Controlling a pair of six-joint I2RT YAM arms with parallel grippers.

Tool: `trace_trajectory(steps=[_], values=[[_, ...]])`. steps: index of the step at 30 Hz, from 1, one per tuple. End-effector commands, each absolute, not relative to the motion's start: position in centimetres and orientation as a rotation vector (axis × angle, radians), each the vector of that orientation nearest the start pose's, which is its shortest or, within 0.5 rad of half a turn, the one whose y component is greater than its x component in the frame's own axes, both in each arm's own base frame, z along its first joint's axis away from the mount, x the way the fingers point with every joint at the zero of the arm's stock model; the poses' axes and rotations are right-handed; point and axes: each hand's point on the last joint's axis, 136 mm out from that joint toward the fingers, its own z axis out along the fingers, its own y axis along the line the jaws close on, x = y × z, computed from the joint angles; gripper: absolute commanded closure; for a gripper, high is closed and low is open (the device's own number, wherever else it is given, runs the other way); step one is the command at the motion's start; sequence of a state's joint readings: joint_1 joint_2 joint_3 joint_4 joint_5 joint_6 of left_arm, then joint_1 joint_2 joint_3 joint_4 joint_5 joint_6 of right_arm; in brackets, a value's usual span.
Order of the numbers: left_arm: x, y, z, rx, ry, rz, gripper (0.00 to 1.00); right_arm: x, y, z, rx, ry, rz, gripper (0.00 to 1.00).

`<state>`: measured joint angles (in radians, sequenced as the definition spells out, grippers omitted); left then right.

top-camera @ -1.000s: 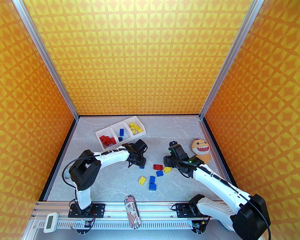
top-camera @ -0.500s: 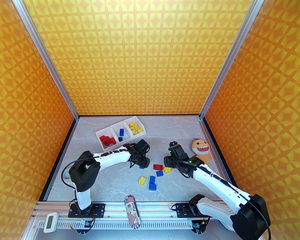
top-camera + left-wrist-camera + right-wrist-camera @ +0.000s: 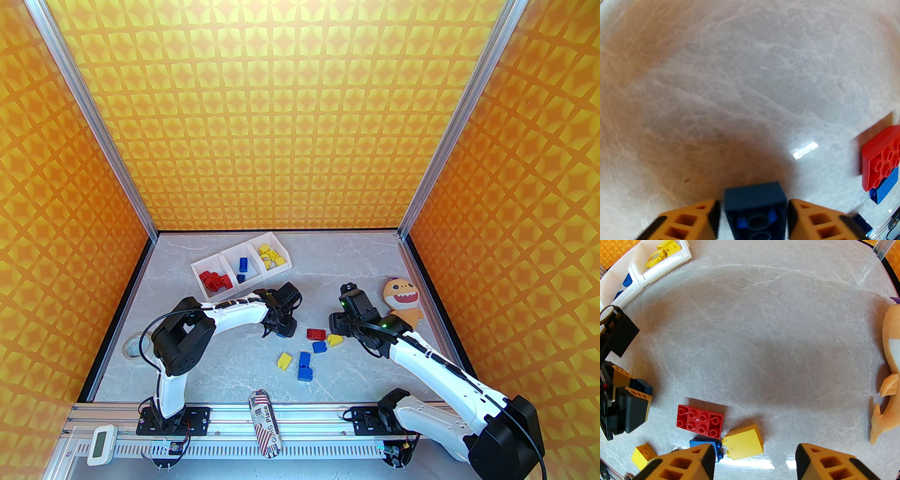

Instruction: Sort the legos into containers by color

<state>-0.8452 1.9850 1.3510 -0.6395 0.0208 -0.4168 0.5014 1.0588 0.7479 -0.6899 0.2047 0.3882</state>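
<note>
My left gripper (image 3: 282, 329) points down at the table's middle, shut on a dark blue lego (image 3: 754, 199) that rests on the table between its orange fingers (image 3: 693, 218). The right wrist view shows this left gripper (image 3: 638, 386) at its left edge. My right gripper (image 3: 752, 460) stands open above a red lego (image 3: 699, 421), a yellow lego (image 3: 743, 441) and a blue lego (image 3: 700, 441). More loose legos (image 3: 304, 358) lie nearer the front. The white containers (image 3: 196, 268) stand at the back left, holding red, blue and yellow legos in separate bins.
An orange plush monster (image 3: 403, 300) lies at the right, close behind my right arm. A clear tape roll (image 3: 136, 346) sits by the left wall. A printed cylinder (image 3: 265, 422) lies across the front rail. Orange walls close in the table's sides and back.
The left gripper shifted a little right, opened wider, then closed on the dark blue lego. Its elbow swung right, uncovering the tape roll. The right arm hardly moved.
</note>
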Motion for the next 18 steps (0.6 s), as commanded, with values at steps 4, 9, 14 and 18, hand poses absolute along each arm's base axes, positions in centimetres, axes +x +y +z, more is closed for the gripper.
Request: trace_trajectory(steps=[4,9,14,18], values=[[29.2,-32.8,2.6,0.624,2.809,-0.247,0.67,25.6,9.3,13.2,-0.057,2.517,0.057,0.39],[31.3,-32.2,4.5,0.619,2.771,-0.246,0.71,25.5,9.3,13.0,-0.052,2.520,0.057,0.39],[36.8,-29.6,9.4,0.539,2.689,-0.220,0.71,25.1,9.2,12.5,-0.038,2.531,0.066,0.40],[42.1,-25.8,13.4,0.417,2.615,-0.182,0.70,24.8,9.3,11.9,-0.028,2.534,0.091,0.41]])
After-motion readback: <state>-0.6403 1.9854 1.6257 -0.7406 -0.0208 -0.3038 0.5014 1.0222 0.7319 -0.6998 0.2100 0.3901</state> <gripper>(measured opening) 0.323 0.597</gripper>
